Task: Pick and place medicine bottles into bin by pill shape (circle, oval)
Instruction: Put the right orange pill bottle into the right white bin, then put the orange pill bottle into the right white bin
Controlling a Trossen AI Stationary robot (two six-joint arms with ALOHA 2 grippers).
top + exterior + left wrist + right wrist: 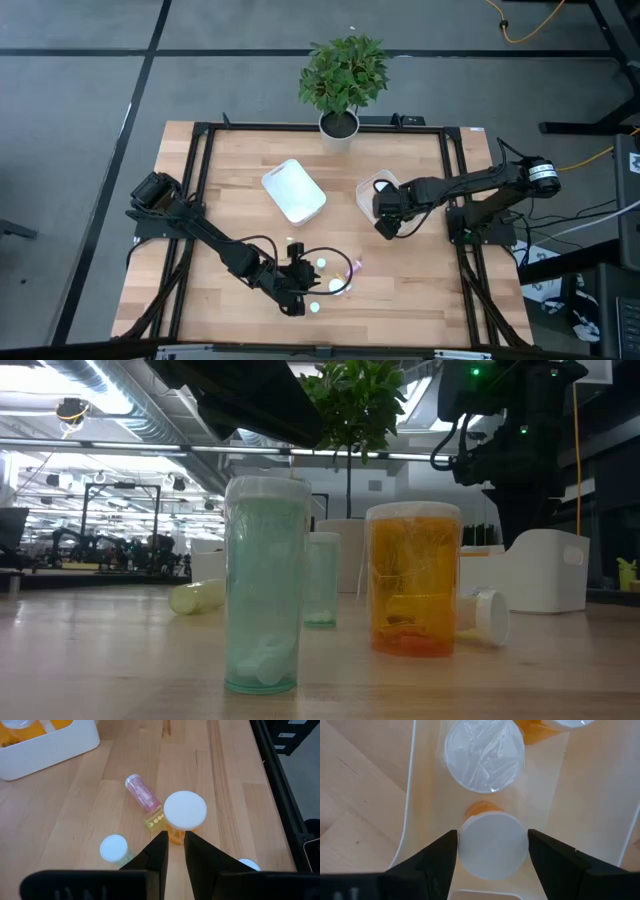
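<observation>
Several small bottles with white caps stand or lie near the table's front. An orange one [185, 810] stands just beyond my left gripper [175, 842], whose fingers are only narrowly apart and empty. A teal one [114, 848] stands beside it. A purple one [142, 795] and a yellow-green one [155, 820] lie on their sides. My right gripper [492, 851] is over the right white bin [378, 190], part open around another orange bottle [492, 845]. My right gripper has the orange bottle's white cap [465, 847] between its two fingers, one on each side. The fingers come from above, pointing down. The bottle is upright inside the bin's walls; whether its base stands on the bin's floor, I cannot tell.
The right bin holds a white-capped bottle [484, 755] and an orange one [540, 727]. A second white bin [293, 190] with no bottles in sight stands left of it. A potted plant [342, 80] stands at the far edge. A black frame [452, 200] rims the table.
</observation>
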